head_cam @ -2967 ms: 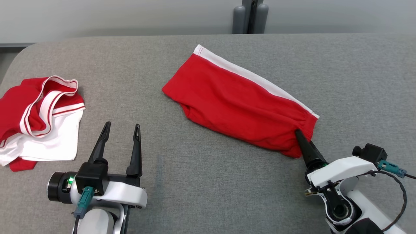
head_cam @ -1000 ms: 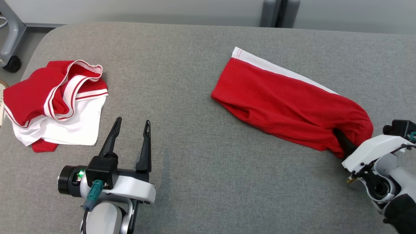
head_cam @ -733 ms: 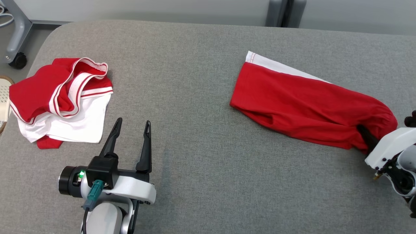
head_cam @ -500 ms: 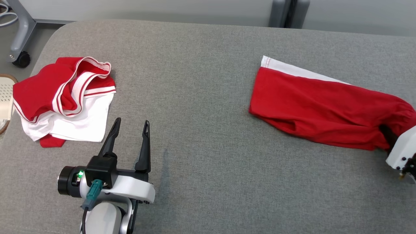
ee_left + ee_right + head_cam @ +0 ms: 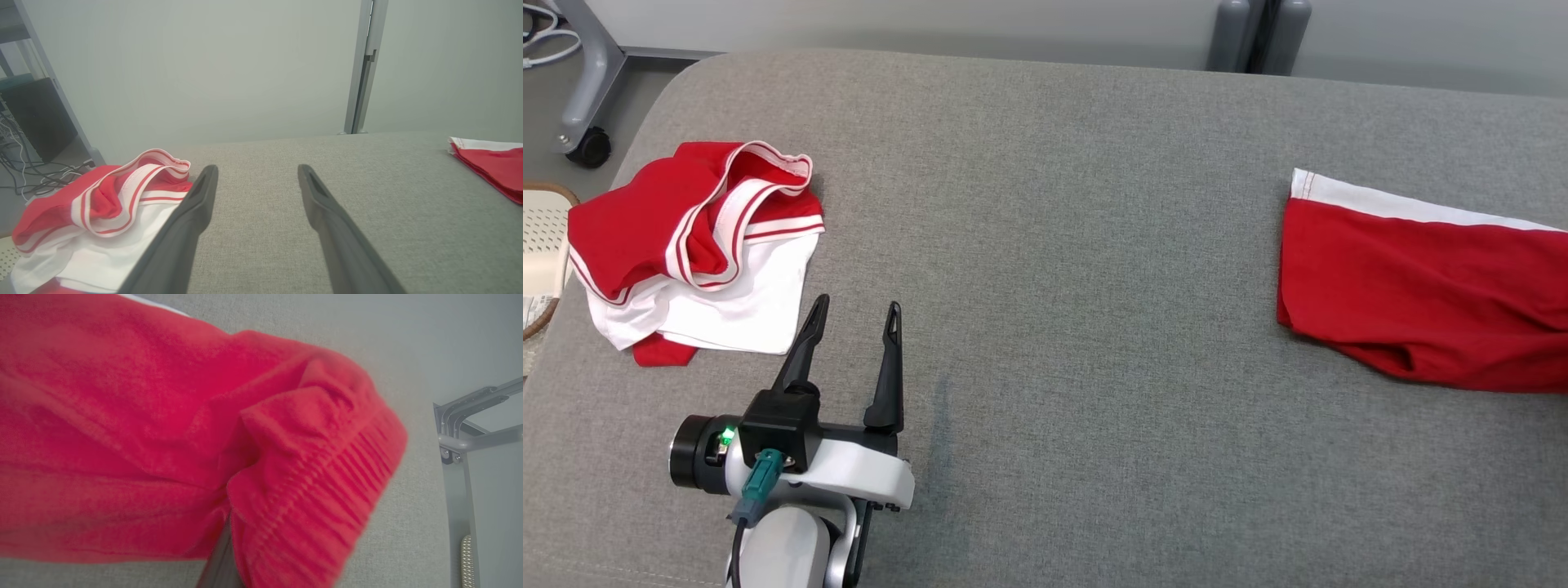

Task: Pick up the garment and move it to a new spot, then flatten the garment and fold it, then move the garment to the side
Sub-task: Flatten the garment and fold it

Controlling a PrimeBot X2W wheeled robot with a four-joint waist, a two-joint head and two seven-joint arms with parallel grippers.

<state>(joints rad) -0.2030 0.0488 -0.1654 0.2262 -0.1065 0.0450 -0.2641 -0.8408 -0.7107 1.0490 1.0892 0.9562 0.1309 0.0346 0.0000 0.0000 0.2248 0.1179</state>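
Garment (image 5: 1421, 302), red with a white edge band, lies folded on the counter (image 5: 1054, 204) at 3 o'clock. Right end effector (image 5: 222, 555) pinches its gathered waistband; left end effector (image 5: 858, 304) stands spread at 7 o'clock.

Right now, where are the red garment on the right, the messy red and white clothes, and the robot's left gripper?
red garment (image 5: 1421, 294): head view, middle of its red cloth.
red and white clothes (image 5: 727, 317): head view, on the white part.
left gripper (image 5: 858, 302): head view, midway between its open jaws.
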